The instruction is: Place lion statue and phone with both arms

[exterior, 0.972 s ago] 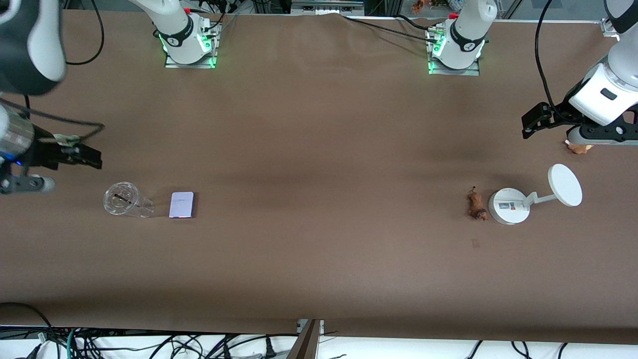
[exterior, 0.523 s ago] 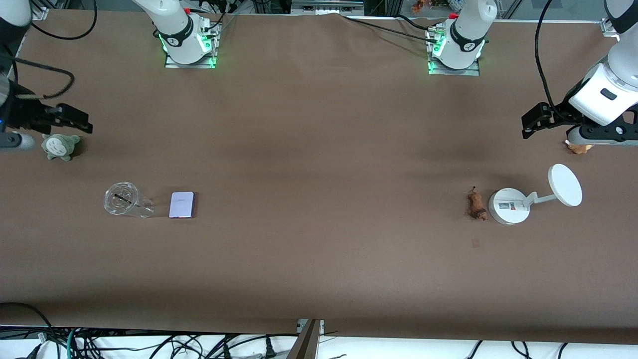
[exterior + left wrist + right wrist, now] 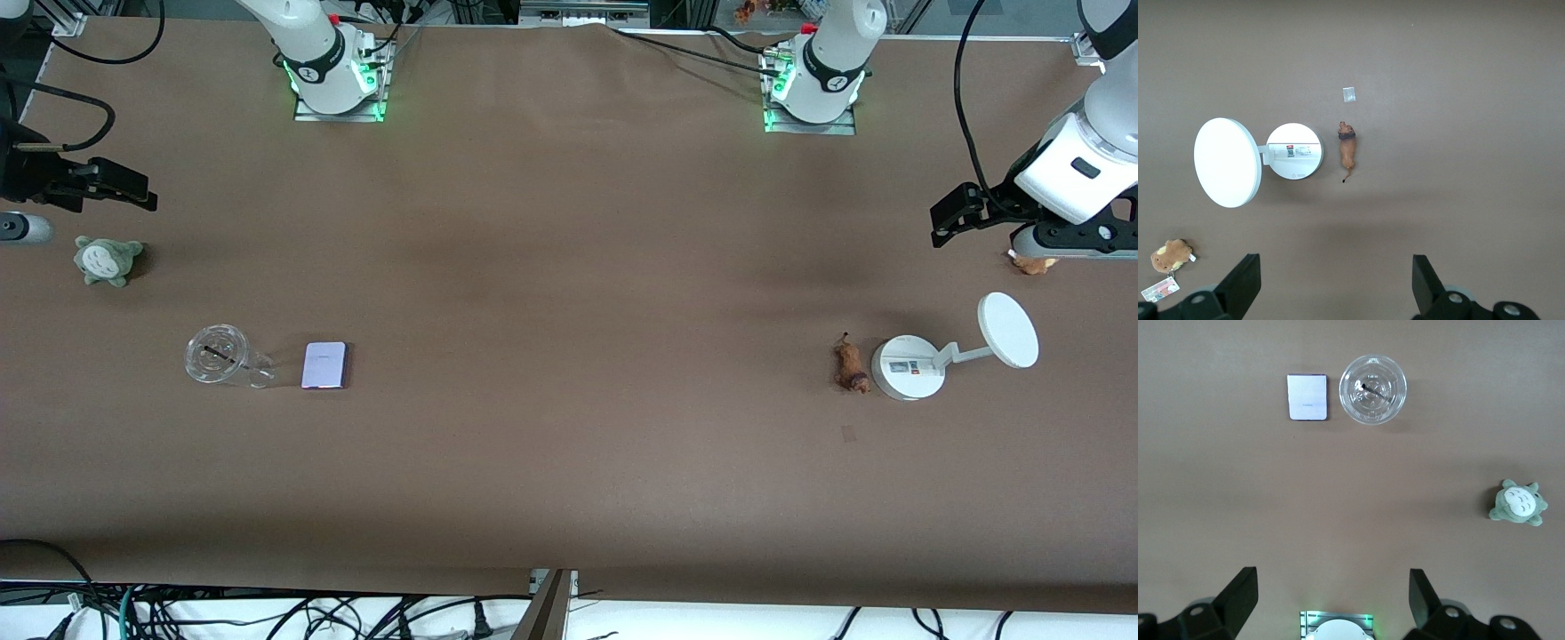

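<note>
The small flat pale lavender phone [image 3: 324,365] lies on the brown surface [image 3: 569,293] toward the right arm's end, just beside a clear plastic cup with a domed lid [image 3: 218,356] but not touching it. A grey-green plush toy [image 3: 107,260] sits farther from the front camera than the cup, close to that end's edge. The right claw [image 3: 133,188] hangs in the air over the surface near that plush, its fingers [image 3: 1238,595] spread wide with nothing between them.

Toward the left arm's end, the tiny slender orange-brown lion statue [image 3: 851,365] stands upright just beside the round base of a white stand with a tilted disc [image 3: 909,367]; I cannot tell whether the two touch. A small brown plush with a card tag [image 3: 1031,262] rests farther from the front camera, partly under the left arm. The left claw [image 3: 949,218] hangs above the surface near that plush, its fingers [image 3: 1239,285] wide apart and empty.
</note>
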Robot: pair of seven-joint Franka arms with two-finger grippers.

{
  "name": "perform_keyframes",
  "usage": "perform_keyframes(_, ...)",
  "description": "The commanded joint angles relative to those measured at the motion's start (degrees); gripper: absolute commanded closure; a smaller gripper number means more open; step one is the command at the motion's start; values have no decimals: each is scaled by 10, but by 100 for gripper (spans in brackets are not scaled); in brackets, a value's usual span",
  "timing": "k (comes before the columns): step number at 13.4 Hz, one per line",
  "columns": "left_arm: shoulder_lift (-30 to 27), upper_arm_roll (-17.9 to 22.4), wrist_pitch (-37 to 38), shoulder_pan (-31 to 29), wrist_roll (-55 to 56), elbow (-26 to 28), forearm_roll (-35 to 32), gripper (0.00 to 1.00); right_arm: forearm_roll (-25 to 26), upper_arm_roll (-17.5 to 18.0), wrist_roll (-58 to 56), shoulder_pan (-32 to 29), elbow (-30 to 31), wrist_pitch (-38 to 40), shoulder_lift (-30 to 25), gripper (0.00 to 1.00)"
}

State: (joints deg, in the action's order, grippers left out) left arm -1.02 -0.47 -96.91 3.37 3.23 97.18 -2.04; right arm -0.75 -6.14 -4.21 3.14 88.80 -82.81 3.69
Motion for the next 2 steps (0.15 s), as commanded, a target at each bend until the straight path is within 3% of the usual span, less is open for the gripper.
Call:
perform_keyframes(1, 3, 2, 4, 2, -6, -8, 9, 0, 7, 7, -4, -10, -33, 20, 17, 0)
perform_keyframes(2, 2, 2, 4, 2, -6, -8, 9, 0, 9, 7, -4, -10, -33, 20, 17, 0)
